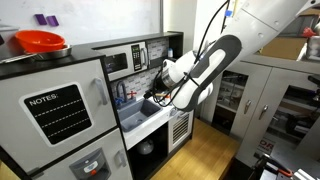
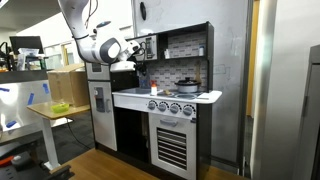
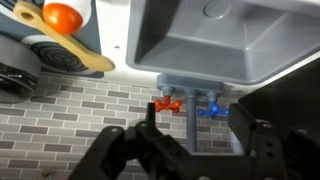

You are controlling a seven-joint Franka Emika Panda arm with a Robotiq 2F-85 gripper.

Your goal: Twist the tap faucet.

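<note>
The wrist picture stands upside down. The tap faucet (image 3: pixel 189 128) is a thin grey stem on the brick back wall, between a red handle (image 3: pixel 166 103) and a blue handle (image 3: pixel 213 112), by the grey sink basin (image 3: pixel 180 50). My gripper (image 3: pixel 197 116) is open, with one black finger on each side of the stem; I cannot tell if either touches it. In both exterior views the gripper (image 1: pixel 155 95) (image 2: pixel 135 63) reaches over the sink end of the toy kitchen (image 1: pixel 140 120), and the faucet can be made out in the first.
A wooden spoon, a white bottle with an orange top (image 3: pixel 62 16) and a stove burner (image 3: pixel 50 52) are beside the sink. A pot (image 2: pixel 186 86) sits on the stove above round knobs (image 2: pixel 165 106). An orange bowl (image 1: pixel 40 42) stands on the toy fridge. A side table (image 2: pixel 55 110) stands nearby.
</note>
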